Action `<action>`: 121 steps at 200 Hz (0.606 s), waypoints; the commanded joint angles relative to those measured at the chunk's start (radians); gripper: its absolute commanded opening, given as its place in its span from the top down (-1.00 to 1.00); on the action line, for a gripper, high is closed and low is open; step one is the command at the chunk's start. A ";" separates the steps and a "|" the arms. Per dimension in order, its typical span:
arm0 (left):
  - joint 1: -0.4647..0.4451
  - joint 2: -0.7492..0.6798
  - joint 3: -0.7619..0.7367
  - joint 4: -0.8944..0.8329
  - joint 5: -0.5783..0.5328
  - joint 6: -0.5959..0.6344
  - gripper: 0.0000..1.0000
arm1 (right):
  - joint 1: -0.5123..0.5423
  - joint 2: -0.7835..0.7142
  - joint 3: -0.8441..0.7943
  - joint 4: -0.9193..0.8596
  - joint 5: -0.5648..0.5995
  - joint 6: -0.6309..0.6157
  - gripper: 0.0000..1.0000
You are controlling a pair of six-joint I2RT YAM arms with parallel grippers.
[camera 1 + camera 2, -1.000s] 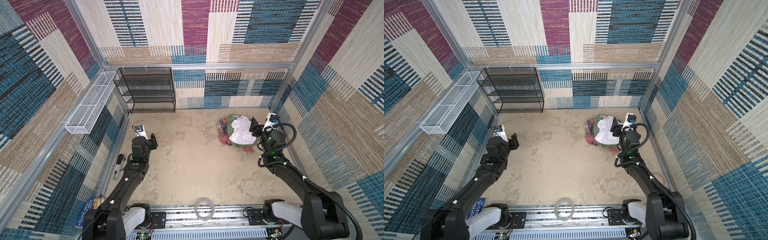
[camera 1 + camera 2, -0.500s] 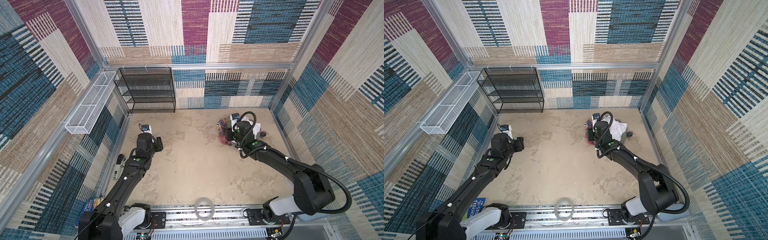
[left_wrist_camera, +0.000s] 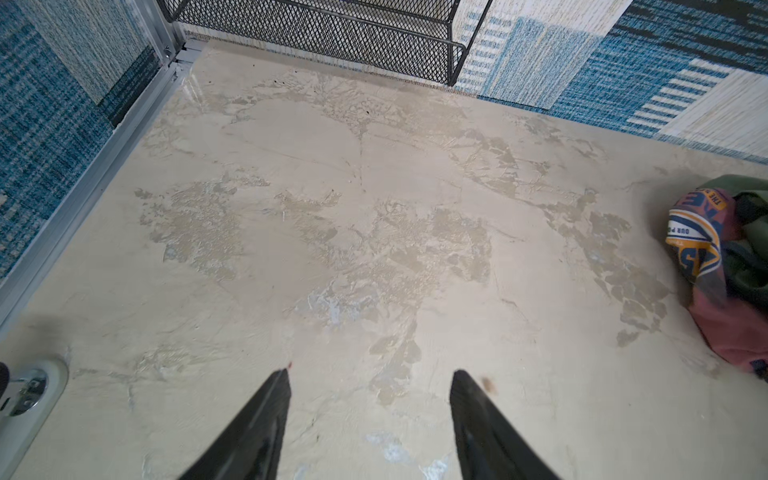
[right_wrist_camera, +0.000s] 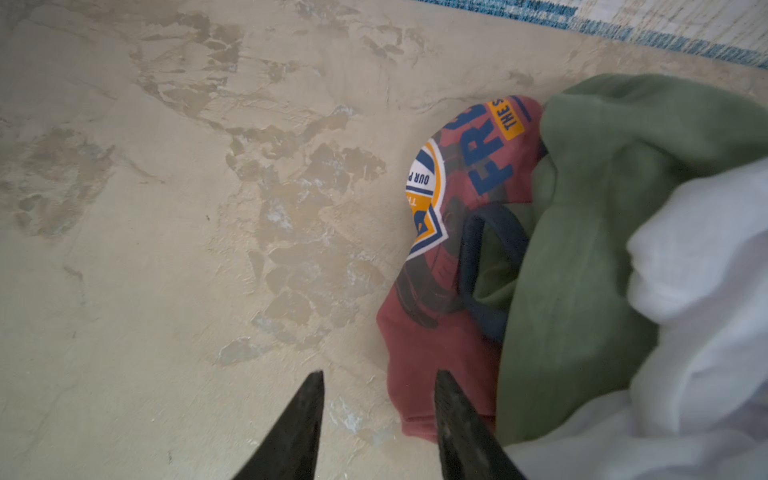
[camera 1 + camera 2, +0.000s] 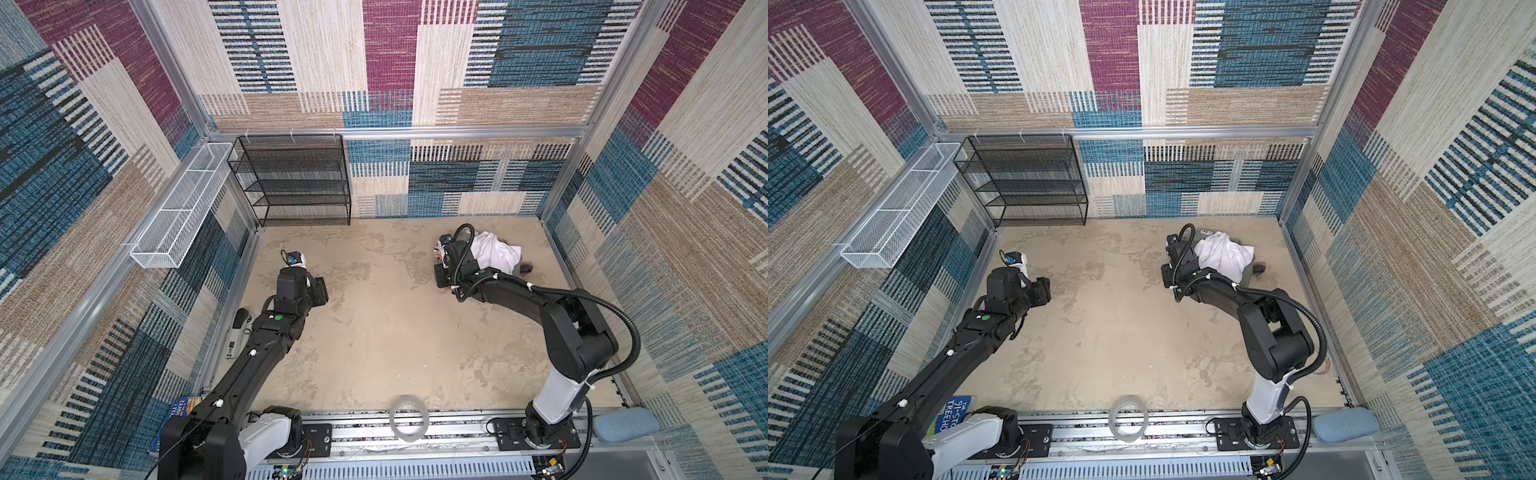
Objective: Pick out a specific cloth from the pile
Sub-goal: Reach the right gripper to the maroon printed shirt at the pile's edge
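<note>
My right gripper point(image 4: 378, 374) is spread beside the pile point(image 5: 496, 254), one jaw over the salmon-red T-shirt point(image 4: 419, 345), which lies half-buried under the olive green garment point(image 4: 582, 249); it looks soft and light and may drag its neighbours; I'd pinch the bare edge; my left gripper point(image 3: 370, 374) is spread and empty.

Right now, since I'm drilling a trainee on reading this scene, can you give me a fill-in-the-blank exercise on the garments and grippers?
1. The olive green garment lies under the ___ garment.
2. The cloth has a collar trimmed in ___.
3. The left gripper holds nothing; its jaws stand ___.
4. The right gripper, jaws apart, is at the edge of the ___ T-shirt.
Missing words: white; navy; open; red.
</note>
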 commanded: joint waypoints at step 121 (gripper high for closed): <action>0.000 0.036 0.026 -0.002 0.008 -0.009 -0.29 | 0.021 0.162 0.092 -0.065 0.170 0.000 0.01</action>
